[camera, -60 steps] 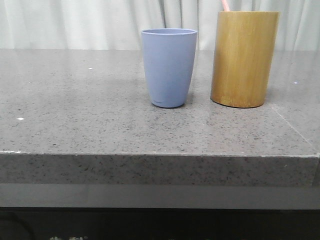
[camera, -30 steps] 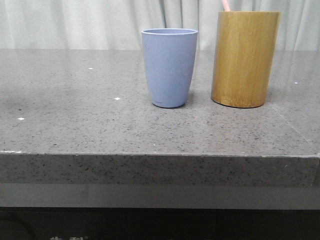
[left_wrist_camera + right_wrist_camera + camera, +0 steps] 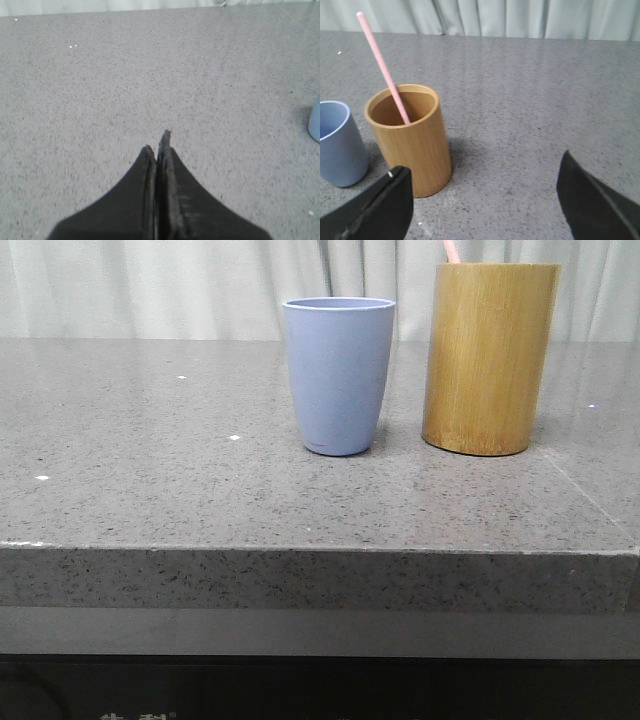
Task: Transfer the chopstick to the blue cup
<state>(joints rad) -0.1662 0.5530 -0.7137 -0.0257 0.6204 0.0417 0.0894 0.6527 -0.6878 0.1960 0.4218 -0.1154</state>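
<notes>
— Chopstick (image 3: 384,69) location, for the record?

— Standing in the bamboo holder (image 3: 414,139), leaning, its long axis steep and its top tilted away from the holder's middle. The holder stands on the grey stone table (image 3: 150,490), just beside the blue cup (image 3: 339,375) and apart from it.

— Which arm is nearer?

— Likely the right. Seen from its wrist, the right gripper (image 3: 485,200) faces the holder, and the chopstick rises ahead of its fingers and to one side. Its jaws stand wide apart, holding nothing and touching nothing.

— And the left?

— The left gripper (image 3: 159,150) hangs over bare table with its fingers pressed together, empty; an edge of the cup shows off to one side.

— Task status?

— Apparently not yet begun: the stick remains in the holder.
</notes>
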